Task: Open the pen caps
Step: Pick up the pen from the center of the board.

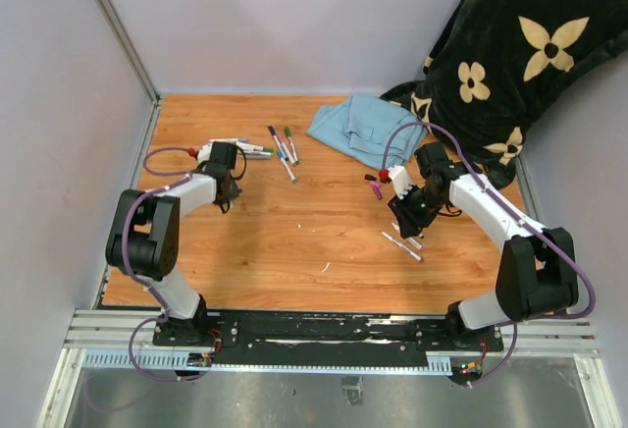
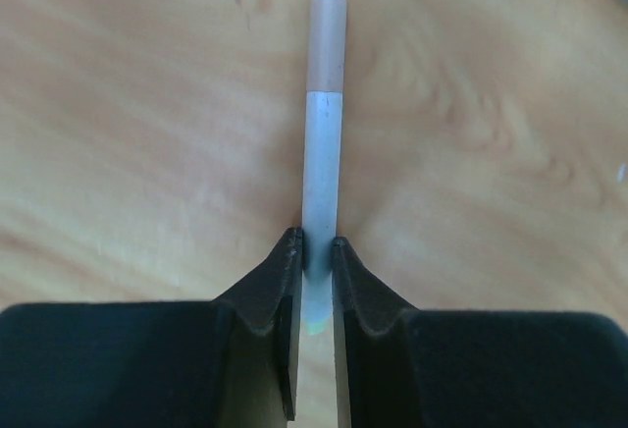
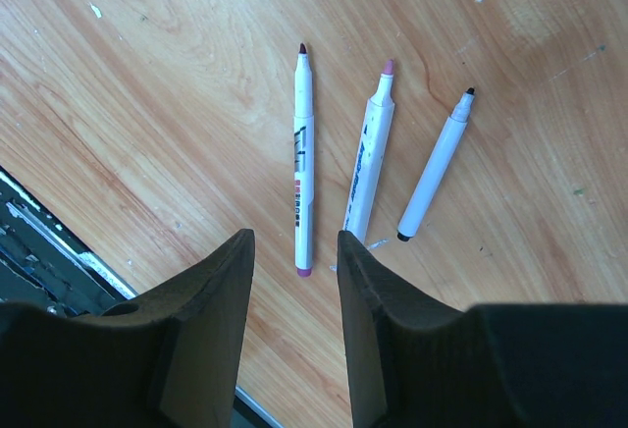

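1. Left wrist view: left gripper (image 2: pixel 314 251) clamped on white marker barrel (image 2: pixel 321 163); pale cap (image 2: pixel 326 43) at far end.
2. Likely light, stiff, slick; cap best pinched crosswise, pulled straight.
3. Right gripper (image 3: pixel 292 251) open, empty, over uncapped markers (image 3: pixel 304 183).

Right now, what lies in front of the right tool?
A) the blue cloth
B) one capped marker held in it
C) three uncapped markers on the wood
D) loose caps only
C: the right wrist view shows three uncapped markers lying on the table beyond the right tool, whose fingers stand apart, holding nothing.
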`<act>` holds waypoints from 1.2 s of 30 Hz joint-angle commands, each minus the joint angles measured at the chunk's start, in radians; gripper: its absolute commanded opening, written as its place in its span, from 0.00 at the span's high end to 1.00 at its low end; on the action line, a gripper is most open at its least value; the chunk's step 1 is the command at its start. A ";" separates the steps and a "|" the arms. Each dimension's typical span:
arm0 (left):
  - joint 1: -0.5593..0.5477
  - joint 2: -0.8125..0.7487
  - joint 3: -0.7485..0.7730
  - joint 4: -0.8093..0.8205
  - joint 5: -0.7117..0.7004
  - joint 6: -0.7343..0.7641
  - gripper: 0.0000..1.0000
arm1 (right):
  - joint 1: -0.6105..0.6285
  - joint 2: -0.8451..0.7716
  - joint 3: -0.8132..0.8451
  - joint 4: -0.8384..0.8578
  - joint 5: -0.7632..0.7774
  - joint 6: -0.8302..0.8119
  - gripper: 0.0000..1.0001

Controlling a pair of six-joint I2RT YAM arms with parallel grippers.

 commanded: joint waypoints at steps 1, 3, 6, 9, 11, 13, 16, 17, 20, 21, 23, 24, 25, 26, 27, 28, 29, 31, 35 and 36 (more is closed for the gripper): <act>-0.097 -0.122 -0.162 0.007 0.036 -0.086 0.94 | -0.013 -0.027 0.024 -0.025 -0.021 -0.021 0.59; -0.162 -0.159 -0.217 0.006 0.033 -0.127 0.93 | -0.013 -0.031 0.023 -0.025 -0.022 -0.021 0.59; -0.287 -0.191 -0.261 -0.028 0.001 -0.179 0.93 | -0.012 -0.036 0.024 -0.025 -0.023 -0.021 0.59; -0.411 -0.220 -0.284 -0.075 -0.027 -0.228 0.93 | -0.013 -0.037 0.024 -0.025 -0.023 -0.021 0.59; -0.485 -0.242 -0.294 -0.091 -0.024 -0.248 0.93 | -0.012 -0.037 0.023 -0.025 -0.024 -0.022 0.59; -0.543 -0.258 -0.299 -0.104 -0.013 -0.262 0.92 | -0.013 -0.035 0.025 -0.025 -0.025 -0.023 0.59; -0.606 -0.271 -0.307 -0.108 0.029 -0.264 0.92 | -0.013 -0.035 0.024 -0.025 -0.024 -0.022 0.59; -0.620 -0.272 -0.308 -0.108 0.038 -0.263 0.92 | -0.012 -0.036 0.024 -0.025 -0.023 -0.022 0.59; -0.647 -0.267 -0.308 -0.107 0.062 -0.252 0.91 | -0.013 -0.035 0.024 -0.026 -0.022 -0.021 0.59; -0.654 -0.262 -0.308 -0.108 0.067 -0.245 0.90 | -0.012 -0.034 0.024 -0.025 -0.022 -0.021 0.59; -0.662 -0.256 -0.302 -0.107 0.074 -0.226 0.89 | -0.013 -0.033 0.023 -0.025 -0.023 -0.021 0.59; -0.664 -0.254 -0.300 -0.109 0.076 -0.216 0.89 | -0.013 -0.032 0.023 -0.025 -0.022 -0.021 0.59; -0.664 -0.252 -0.297 -0.110 0.075 -0.208 0.89 | -0.012 -0.031 0.023 -0.025 -0.022 -0.022 0.59; -0.664 -0.251 -0.293 -0.114 0.069 -0.201 0.88 | -0.013 -0.030 0.023 -0.025 -0.022 -0.022 0.59; -0.664 -0.249 -0.288 -0.118 0.064 -0.193 0.88 | -0.013 -0.030 0.022 -0.025 -0.022 -0.021 0.59; -0.664 -0.246 -0.285 -0.122 0.056 -0.186 0.88 | -0.012 -0.030 0.022 -0.025 -0.022 -0.021 0.59; -0.664 -0.243 -0.281 -0.127 0.047 -0.178 0.87 | -0.013 -0.030 0.022 -0.025 -0.022 -0.021 0.59; -0.664 -0.236 -0.271 -0.136 0.035 -0.162 0.85 | -0.013 -0.028 0.022 -0.025 -0.023 -0.021 0.59; -0.664 -0.210 -0.245 -0.149 0.014 -0.138 0.82 | -0.013 -0.027 0.022 -0.025 -0.020 -0.022 0.59; -0.664 -0.202 -0.237 -0.150 0.012 -0.132 0.82 | -0.012 -0.027 0.022 -0.025 -0.020 -0.021 0.58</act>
